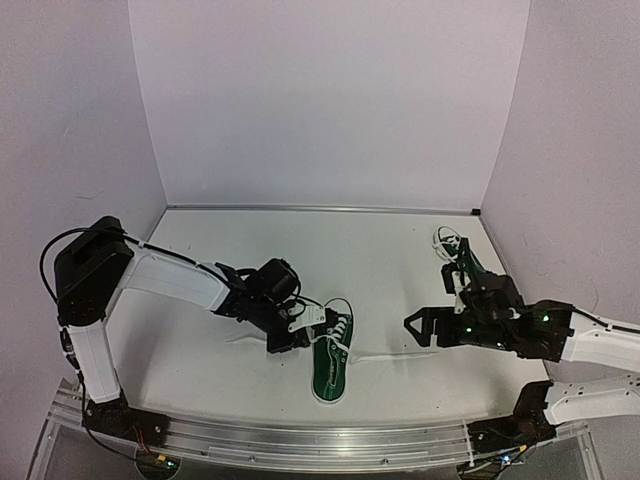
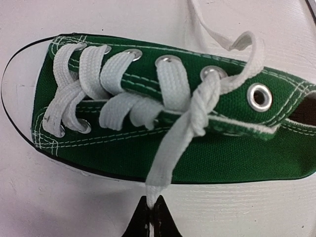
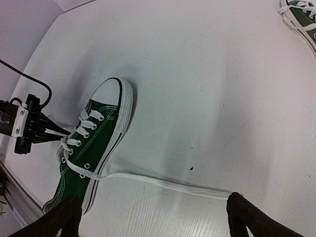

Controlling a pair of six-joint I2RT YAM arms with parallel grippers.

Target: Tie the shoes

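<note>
One dark green sneaker [image 1: 332, 362] lies in the middle of the table, toe toward the back wall. My left gripper [image 2: 152, 211] is shut on one white lace [image 2: 170, 148] that comes off a half knot at the top eyelets; it sits just left of the shoe [image 1: 305, 335]. The other lace [image 3: 168, 182] lies flat on the table, running right from the shoe [image 3: 94, 143]. My right gripper [image 3: 153, 222] is open above that lace, whose end lies by one finger [image 3: 247, 215]. The second sneaker [image 1: 462, 262] lies at the back right.
The white table [image 1: 250, 250] is walled by pale lilac panels at the back and sides. An aluminium rail [image 1: 300, 440] runs along the near edge. The second sneaker also shows in the right wrist view [image 3: 303, 12], with loose laces.
</note>
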